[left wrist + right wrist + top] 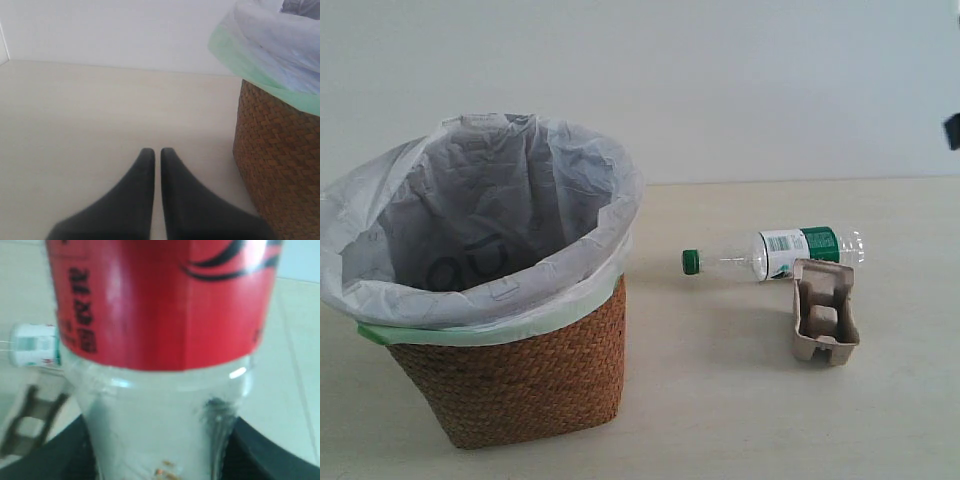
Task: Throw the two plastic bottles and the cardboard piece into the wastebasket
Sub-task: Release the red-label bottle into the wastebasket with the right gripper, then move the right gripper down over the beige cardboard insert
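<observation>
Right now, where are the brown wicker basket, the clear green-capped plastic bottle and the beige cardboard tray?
Brown wicker basket [520, 375]: exterior view, woven side wall.
Clear green-capped plastic bottle [782, 253]: exterior view, white label.
Beige cardboard tray [825, 318]: exterior view, middle hollow.

Left gripper [157, 152]: jaws pressed together, holding nothing. Right gripper [160, 450]: jaws spread, clamping the red-labelled bottle [165, 305] by its clear body.

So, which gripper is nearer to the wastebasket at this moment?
Left. The left gripper, shut and empty, sits just beside the wastebasket. The right gripper grips the red-label bottle farther off, near the green-cap bottle; no wastebasket shows in its view.
</observation>
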